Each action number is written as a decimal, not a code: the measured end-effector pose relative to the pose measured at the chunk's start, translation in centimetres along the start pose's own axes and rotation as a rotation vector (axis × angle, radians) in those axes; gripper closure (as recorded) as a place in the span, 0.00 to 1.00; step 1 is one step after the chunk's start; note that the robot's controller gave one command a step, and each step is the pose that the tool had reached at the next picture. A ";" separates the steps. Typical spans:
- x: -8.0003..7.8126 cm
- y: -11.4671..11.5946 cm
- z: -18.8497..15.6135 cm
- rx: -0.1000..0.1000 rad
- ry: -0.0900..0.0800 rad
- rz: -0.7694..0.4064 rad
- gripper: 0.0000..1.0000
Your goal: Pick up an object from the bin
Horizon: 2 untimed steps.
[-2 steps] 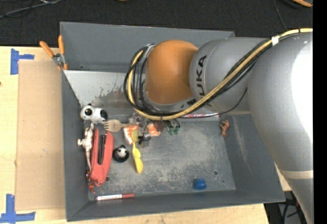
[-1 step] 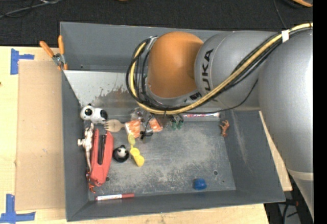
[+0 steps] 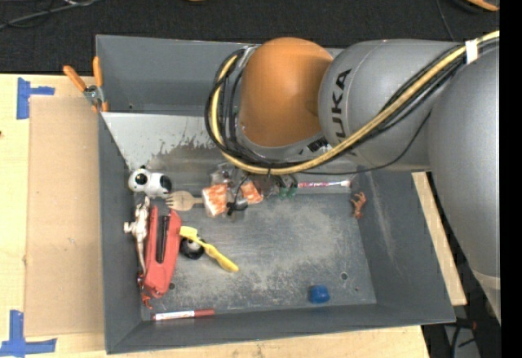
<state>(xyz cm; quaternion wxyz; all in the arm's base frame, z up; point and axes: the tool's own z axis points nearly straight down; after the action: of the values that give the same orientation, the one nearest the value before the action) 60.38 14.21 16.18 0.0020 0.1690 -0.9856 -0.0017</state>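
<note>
Wad (image 3: 216, 201), orange-white, perhaps lies lengthwise left-right.

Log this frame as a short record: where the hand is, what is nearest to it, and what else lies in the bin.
arm: reaches in from the right, orange cover over the back of the bin
hand: low, near the bin's middle
nearest thing: orange-and-white crumpled piece, right beside the hand; whether it is held cannot be told
left side: black-and-white round toy, red long tool, yellow stick
front: small blue piece, red-and-white pen
right: small brown piece
</note>
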 end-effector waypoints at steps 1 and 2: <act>-0.1 0.0 -1.0 0.000 -0.002 0.000 1.00; 0.0 0.1 -1.8 0.000 0.002 0.000 1.00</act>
<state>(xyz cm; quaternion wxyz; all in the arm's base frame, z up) 60.33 14.26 17.96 0.0031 0.1692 -0.9856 -0.0018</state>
